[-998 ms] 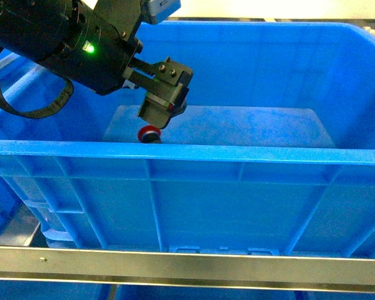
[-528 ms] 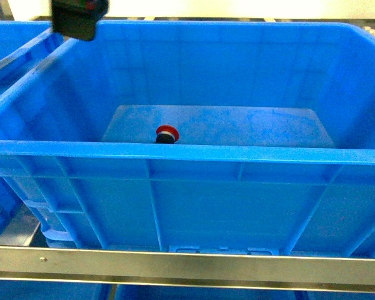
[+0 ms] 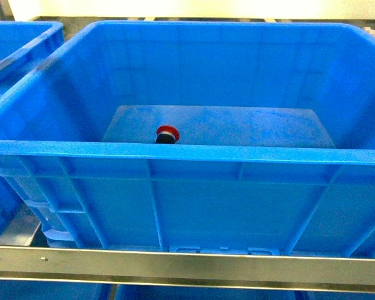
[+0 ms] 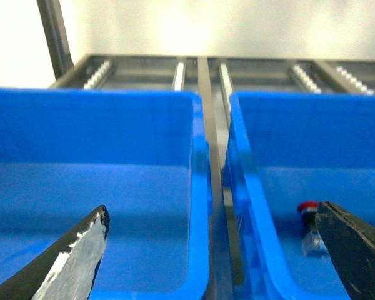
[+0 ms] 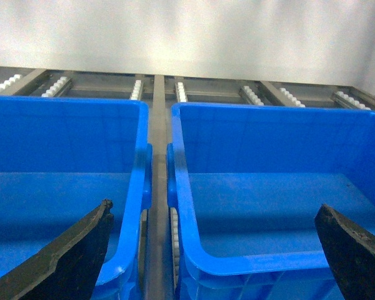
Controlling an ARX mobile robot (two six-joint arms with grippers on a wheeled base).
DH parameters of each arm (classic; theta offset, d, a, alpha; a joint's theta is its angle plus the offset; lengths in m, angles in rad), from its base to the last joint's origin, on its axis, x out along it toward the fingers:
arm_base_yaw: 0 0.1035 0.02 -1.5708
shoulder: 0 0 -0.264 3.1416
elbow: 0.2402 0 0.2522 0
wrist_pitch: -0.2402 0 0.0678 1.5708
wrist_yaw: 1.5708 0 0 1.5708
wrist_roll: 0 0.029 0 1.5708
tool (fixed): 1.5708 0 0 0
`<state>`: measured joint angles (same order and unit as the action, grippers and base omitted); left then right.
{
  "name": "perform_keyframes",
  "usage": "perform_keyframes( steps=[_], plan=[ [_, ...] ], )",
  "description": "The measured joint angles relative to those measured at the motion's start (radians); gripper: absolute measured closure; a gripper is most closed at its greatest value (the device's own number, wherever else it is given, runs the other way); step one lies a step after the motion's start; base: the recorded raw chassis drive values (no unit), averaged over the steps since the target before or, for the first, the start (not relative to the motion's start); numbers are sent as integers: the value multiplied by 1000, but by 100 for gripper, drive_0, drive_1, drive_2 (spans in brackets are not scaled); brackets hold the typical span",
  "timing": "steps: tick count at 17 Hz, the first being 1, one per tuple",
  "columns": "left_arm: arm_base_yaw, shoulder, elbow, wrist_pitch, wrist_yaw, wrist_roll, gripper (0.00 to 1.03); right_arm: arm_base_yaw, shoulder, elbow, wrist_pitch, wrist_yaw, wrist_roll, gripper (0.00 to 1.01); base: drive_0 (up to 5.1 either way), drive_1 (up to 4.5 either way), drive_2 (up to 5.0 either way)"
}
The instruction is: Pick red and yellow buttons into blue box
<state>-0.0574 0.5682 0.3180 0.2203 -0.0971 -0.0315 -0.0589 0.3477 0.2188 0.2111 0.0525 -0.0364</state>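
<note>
The red button (image 3: 167,133) lies on the floor of the blue box (image 3: 187,153), near its front wall, left of centre. The left wrist view shows this red button (image 4: 308,210) inside the right-hand crate, the blue box (image 4: 312,119), just beside my left gripper's right fingertip. My left gripper (image 4: 211,215) hangs open and empty over the gap between two crates. My right gripper (image 5: 214,209) is open and empty too, above another gap between crates. Neither gripper appears in the head view. The yellow button is out of view.
Another blue crate (image 4: 94,125) stands left of the box, with a metal rail (image 4: 207,125) between them. Two blue crates (image 5: 62,131) (image 5: 281,137) sit on a roller rack (image 5: 181,90). A metal bar (image 3: 187,265) crosses below the box.
My left arm has let go of the red button and pulled up and left out of the head view. The button rolled slightly right and now lies still.
</note>
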Motion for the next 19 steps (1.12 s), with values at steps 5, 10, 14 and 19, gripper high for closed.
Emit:
perform_keyframes(
  steps=[5,10,14,19],
  plan=[
    [51,-16,-25,51,79,6,18,56,-14,9,-107,-46,18,19,0,0,0],
    [55,-125,-161,58,97,13,73,59,-102,-93,-97,-53,21,76,0,0,0],
    [55,-211,-221,37,97,16,101,59,-186,-129,-163,-53,22,99,0,0,0],
    [56,-299,-263,-10,97,17,101,59,-299,-166,-219,-53,22,99,0,0,0]
  ],
)
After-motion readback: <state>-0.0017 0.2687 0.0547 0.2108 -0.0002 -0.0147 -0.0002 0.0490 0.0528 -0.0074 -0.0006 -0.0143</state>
